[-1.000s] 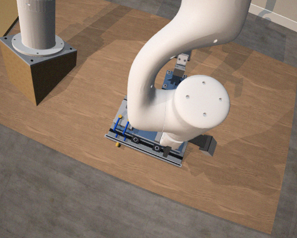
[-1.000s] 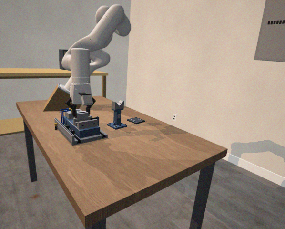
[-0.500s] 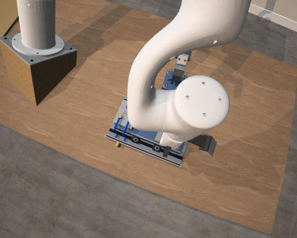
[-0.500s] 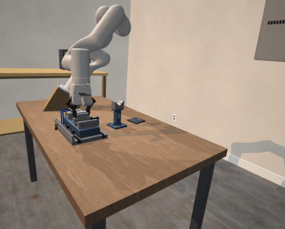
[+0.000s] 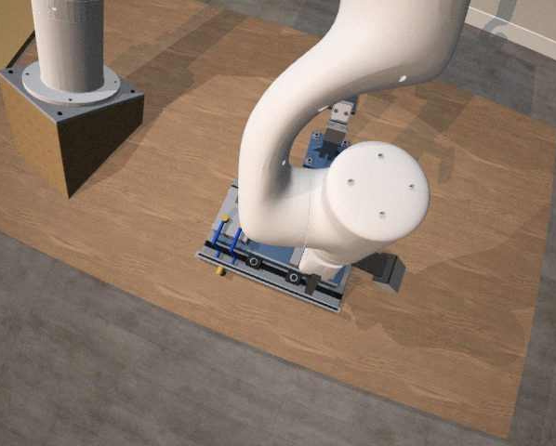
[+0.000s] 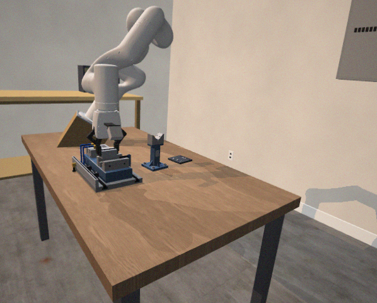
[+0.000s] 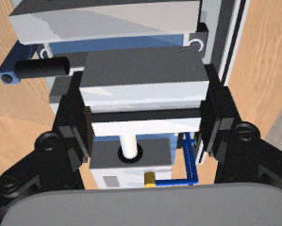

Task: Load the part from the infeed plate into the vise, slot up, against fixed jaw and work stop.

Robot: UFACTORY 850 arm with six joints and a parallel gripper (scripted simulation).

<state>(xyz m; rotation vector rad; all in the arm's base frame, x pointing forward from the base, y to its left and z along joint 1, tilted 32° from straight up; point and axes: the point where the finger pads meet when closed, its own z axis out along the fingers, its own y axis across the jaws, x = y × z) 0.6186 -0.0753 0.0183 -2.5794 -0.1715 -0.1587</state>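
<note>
Part [image 7: 141,78], a grey block, sits clamped between the gripper's [image 7: 143,120] jaws at the centre of the wrist view, above the open vise [image 6: 107,168]. Its milled slot cannot be made out. From the top view, the white arm [image 5: 316,144] hides the part and most of the vise. A black work stop [image 7: 42,68] points in at the left edge. V-block [image 6: 155,139] and infeed plate [image 6: 180,159] stand apart on the desk [image 6: 182,208], right of the vise.

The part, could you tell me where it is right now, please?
In the wrist view the part is clamped between the gripper fingers, over the vise, just short of the jaw ahead, the work stop at its left.
</note>
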